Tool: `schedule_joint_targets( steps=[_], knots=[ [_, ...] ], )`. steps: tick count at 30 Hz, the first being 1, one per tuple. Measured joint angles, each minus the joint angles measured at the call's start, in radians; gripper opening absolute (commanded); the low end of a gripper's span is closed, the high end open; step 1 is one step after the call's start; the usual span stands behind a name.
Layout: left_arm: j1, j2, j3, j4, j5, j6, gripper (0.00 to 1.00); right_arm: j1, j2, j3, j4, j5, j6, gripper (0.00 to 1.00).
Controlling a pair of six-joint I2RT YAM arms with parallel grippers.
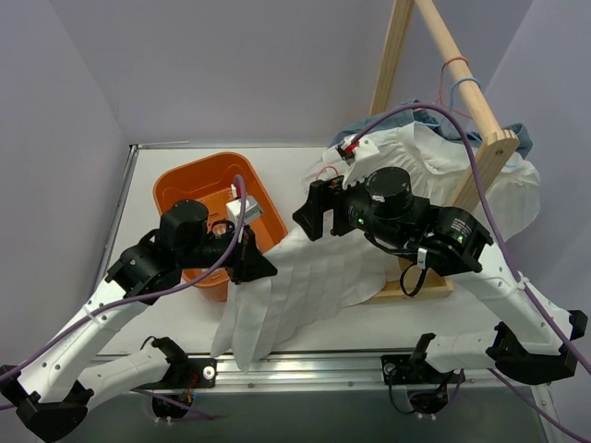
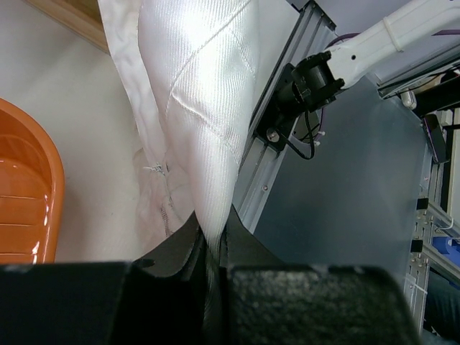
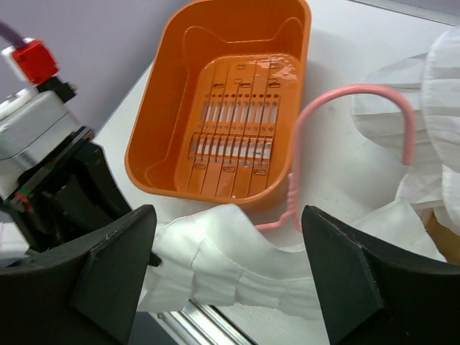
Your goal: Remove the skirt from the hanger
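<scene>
My left fingers (image 2: 169, 251) clenched on white skirt (image 2: 194, 108), bottom centre. My right fingers (image 3: 115, 266) spread wide, grasping nothing, above pink hanger (image 3: 359, 88), right of orange basket (image 3: 215, 29).

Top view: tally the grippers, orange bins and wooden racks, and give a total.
Grippers: 2 (left gripper, right gripper)
Orange bin: 1
Wooden rack: 1
Total: 4

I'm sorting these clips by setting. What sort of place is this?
Most likely a robotics lab cell, not a home: plain screen walls box in a white table edged with aluminium rail, and a wooden clothes rack stands on it.
</scene>
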Motion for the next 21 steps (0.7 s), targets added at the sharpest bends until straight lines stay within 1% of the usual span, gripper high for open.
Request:
schedule_joint_targets(
  steps=[5, 8, 9, 11, 13, 19, 21],
  knots=[
    [0.000, -0.038, -0.018, 0.001, 0.003, 0.000, 0.02, 0.002, 0.000, -0.017, 0.012, 0.083, 0.013, 0.75],
    [0.000, -0.049, -0.021, 0.001, 0.008, 0.000, 0.02, 0.002, 0.001, -0.023, 0.019, 0.113, 0.019, 0.70],
    [0.000, -0.050, -0.021, 0.002, 0.010, 0.000, 0.02, 0.002, 0.003, -0.024, 0.025, 0.122, 0.022, 0.66],
    [0.000, -0.051, -0.021, 0.002, 0.014, 0.000, 0.02, 0.002, 0.011, -0.024, 0.043, 0.138, 0.026, 0.62],
    [0.000, -0.051, -0.021, 0.001, 0.017, 0.000, 0.02, 0.002, 0.023, -0.025, 0.058, 0.147, 0.033, 0.61],
    [0.000, -0.048, -0.017, 0.000, 0.034, 0.007, 0.02, 0.002, 0.063, -0.050, 0.099, 0.154, 0.049, 0.54],
    [0.000, -0.042, -0.007, 0.000, 0.037, 0.011, 0.02, 0.004, 0.074, -0.055, 0.101, 0.155, 0.052, 0.44]
  ],
)
